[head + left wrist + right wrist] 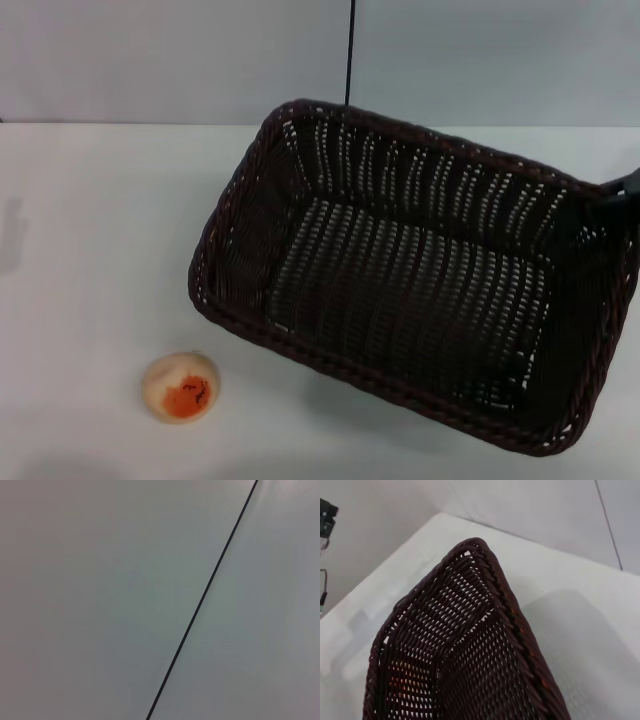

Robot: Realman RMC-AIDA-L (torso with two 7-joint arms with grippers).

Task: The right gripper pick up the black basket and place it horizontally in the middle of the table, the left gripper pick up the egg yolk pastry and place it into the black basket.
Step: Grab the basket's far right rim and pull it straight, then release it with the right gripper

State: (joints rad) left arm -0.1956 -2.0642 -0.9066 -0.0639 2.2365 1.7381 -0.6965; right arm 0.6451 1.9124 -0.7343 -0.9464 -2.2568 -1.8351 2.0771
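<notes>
We see the black basket (420, 290) sitting skewed on the table (90, 250), and the right gripper (618, 190) at its right-hand rim, clamped there, probably to carry and square it. The egg yolk pastry (181, 386) lies apart, near the basket's left corner, awaiting the left gripper, which is out of view.
</notes>
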